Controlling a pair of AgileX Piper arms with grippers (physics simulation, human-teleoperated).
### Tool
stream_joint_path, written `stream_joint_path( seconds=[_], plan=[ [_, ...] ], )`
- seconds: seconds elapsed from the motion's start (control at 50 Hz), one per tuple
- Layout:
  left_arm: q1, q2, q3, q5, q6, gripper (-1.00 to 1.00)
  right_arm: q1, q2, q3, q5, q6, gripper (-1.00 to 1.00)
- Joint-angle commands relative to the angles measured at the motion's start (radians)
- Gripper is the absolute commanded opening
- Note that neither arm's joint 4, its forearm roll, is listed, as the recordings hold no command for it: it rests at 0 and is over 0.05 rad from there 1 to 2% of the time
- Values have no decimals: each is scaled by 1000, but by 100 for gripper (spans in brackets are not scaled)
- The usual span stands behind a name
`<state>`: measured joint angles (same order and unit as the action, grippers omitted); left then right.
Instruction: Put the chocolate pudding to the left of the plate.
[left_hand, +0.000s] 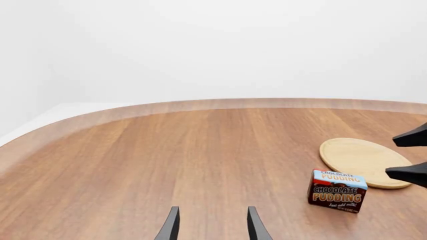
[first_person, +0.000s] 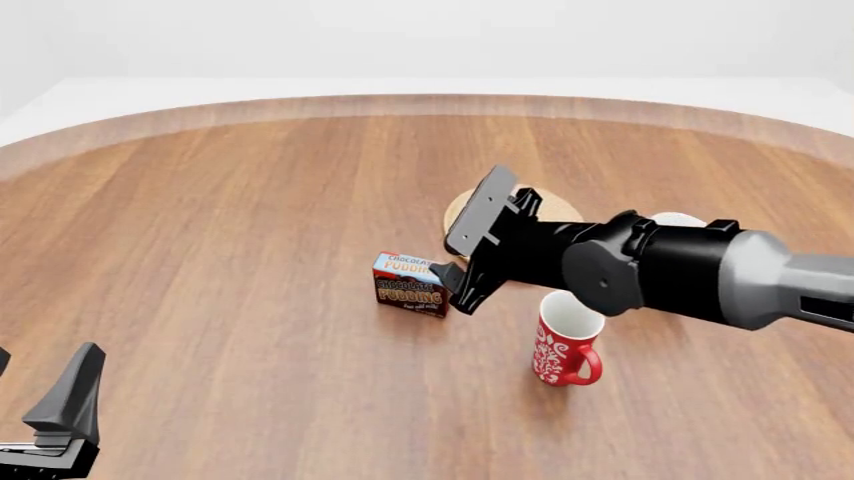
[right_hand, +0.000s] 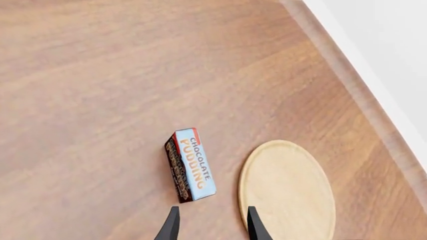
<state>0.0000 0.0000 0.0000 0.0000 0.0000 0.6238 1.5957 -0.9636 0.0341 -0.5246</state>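
The chocolate pudding stands on the table just left of the plate, a light-wood disc mostly hidden behind my right arm. In the right wrist view the box lies beside the plate, a narrow strip of table between them. My right gripper is open and empty, hovering over that strip close to the box's right end. My left gripper is open and empty, low at the near left, far from the box and plate.
A red patterned mug stands near and right of the pudding, under my right arm. A white mug shows partly behind that arm. The table's curved far edge runs across the back.
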Motion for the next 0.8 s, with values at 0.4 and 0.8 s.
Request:
stream_joint_path(
  seconds=[0.4, 0.8],
  plan=[
    [0, 0, 0, 0, 0, 100, -23, 252, -101, -80, 33, 100],
    [0, 0, 0, 0, 0, 100, -28, 296, -93, -114, 50, 100]
  ],
)
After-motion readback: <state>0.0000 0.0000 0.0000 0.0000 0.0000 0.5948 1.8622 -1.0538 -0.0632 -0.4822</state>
